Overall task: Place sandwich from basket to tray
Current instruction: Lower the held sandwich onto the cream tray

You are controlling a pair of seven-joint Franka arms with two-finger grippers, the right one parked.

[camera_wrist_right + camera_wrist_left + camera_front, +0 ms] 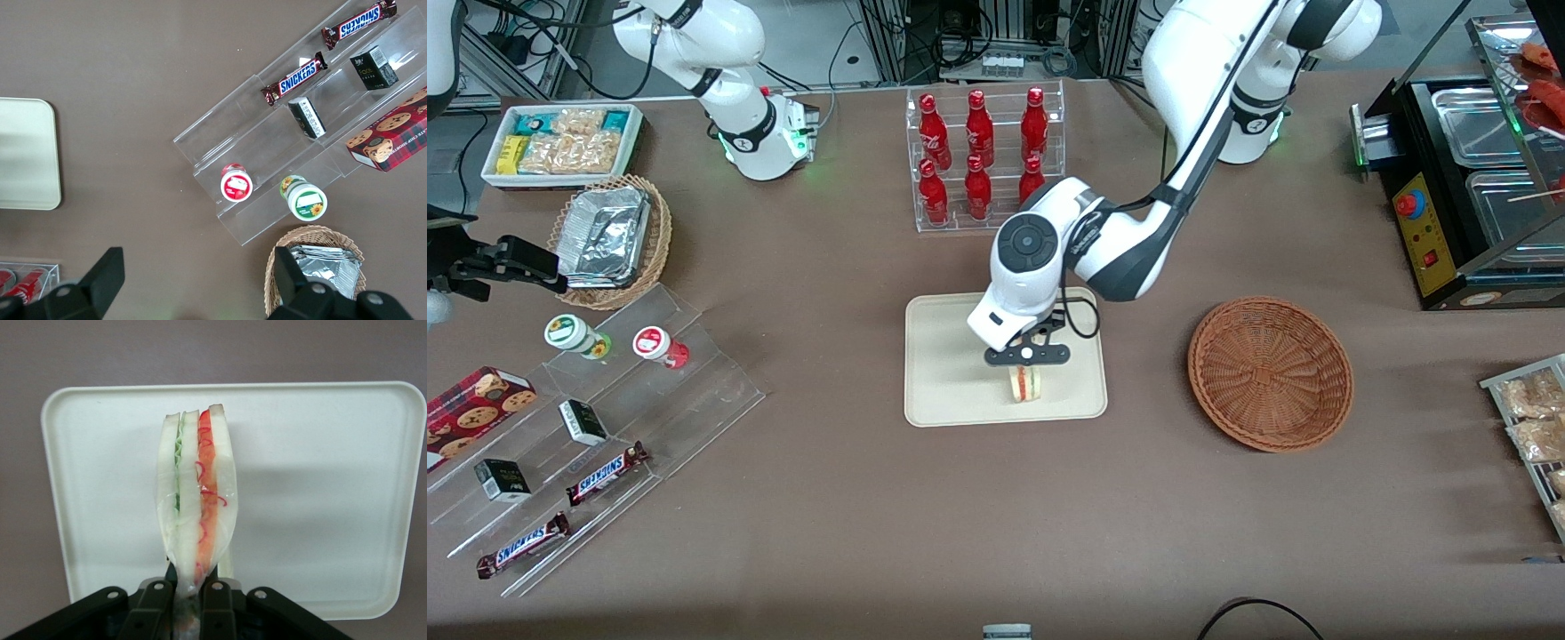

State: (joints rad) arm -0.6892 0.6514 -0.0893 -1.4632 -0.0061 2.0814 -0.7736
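Gripper: fingers clamped on sandwich; sandwich upright between fingertips, over tray; basket apart, empty.

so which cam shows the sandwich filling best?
Left wrist view: the triangular white-bread sandwich, held in the tool above the cream rectangular tray, shows green and red layers. Front view shows it small; right wrist view not at all.
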